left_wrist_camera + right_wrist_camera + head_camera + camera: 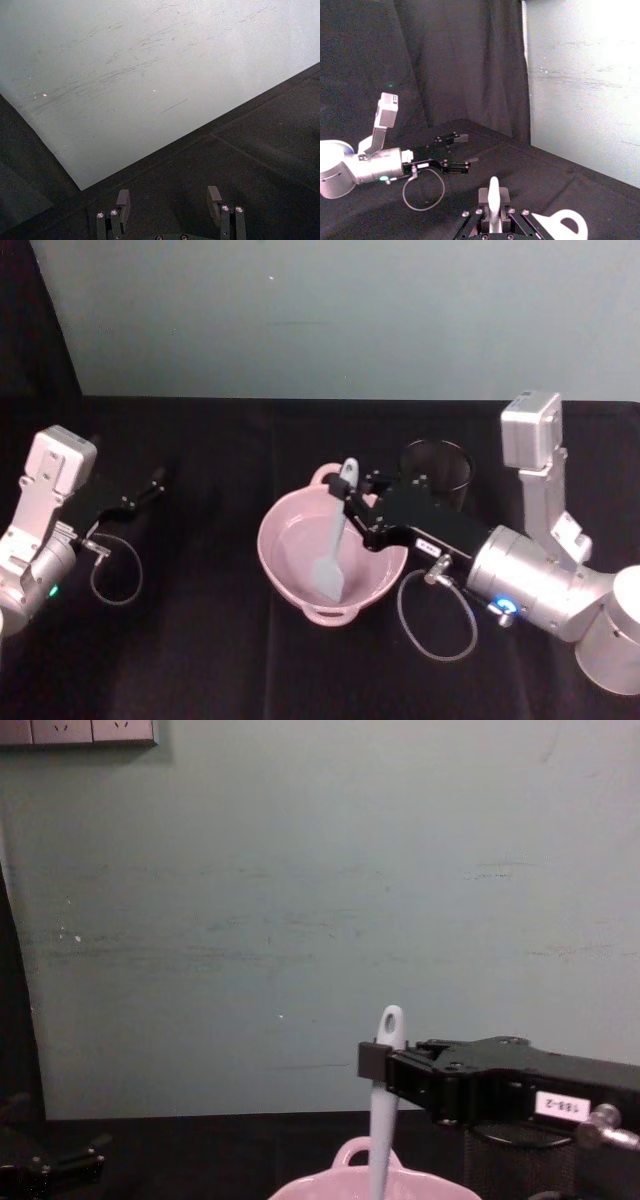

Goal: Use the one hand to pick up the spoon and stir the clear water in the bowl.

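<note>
Right gripper [350,498]: reaches in from the right above the far part of the bowl [270,562], its fingers clamped on the upper handle of the spoon [331,552].

Spoon: white, held nearly upright with a slight tilt. The flat blade is down inside the bowl, low against its inner side; whether it touches cannot be told. In the chest view the holed end of the handle stands above the fingers.

Bowl: pale pink and glossy, at the middle of the black table [200,660], with one loop handle at the far rim and one at the near rim.

Mesh cup [437,466]: black, upright, behind the right gripper and to the right of the bowl.

Left gripper [148,487]: at the left of the table, well apart from the bowl, with its fingers apart and nothing between them.

Wall [350,320]: pale green, behind the table.
</note>
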Tool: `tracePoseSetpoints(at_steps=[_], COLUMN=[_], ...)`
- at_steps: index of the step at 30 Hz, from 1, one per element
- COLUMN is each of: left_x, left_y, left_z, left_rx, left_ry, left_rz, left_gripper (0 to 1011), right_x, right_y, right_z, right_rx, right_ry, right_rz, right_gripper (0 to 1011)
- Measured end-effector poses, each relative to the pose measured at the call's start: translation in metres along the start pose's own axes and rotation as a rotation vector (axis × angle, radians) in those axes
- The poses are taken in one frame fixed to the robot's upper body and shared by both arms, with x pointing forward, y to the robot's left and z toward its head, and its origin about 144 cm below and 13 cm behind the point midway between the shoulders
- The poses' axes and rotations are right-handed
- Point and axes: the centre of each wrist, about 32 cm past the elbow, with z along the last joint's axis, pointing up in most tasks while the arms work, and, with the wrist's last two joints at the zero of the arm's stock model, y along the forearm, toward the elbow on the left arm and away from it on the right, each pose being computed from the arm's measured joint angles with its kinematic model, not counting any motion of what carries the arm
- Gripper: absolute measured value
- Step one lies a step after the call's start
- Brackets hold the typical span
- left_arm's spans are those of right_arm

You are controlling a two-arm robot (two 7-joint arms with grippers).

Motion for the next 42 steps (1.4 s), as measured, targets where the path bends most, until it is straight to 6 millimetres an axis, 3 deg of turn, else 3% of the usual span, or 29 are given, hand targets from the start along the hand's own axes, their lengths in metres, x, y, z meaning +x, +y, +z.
tracePoseSetpoints(at_steps=[22, 32, 42], left_x=[0.0, 0.0, 0.0], left_y=[0.0, 0.0, 0.0], left_z=[0.0, 0.0, 0.0], left_rx=[0.0, 0.0, 0.0], left_ry=[0.0, 0.0, 0.0], left_rz=[0.0, 0.0, 0.0], left_gripper=[1011, 1011, 1011], right_x=[0.017, 0.033, 0.029], right_y=[0.049, 0.039, 0.019], right_z=[-0.023, -0.021, -0.015], right_rx=[0.083, 0.082, 0.046], right_ry=[-0.009, -0.051, -0.056], right_rz=[-0.066, -0.131, -0.119], right_gripper=[120, 119, 120])
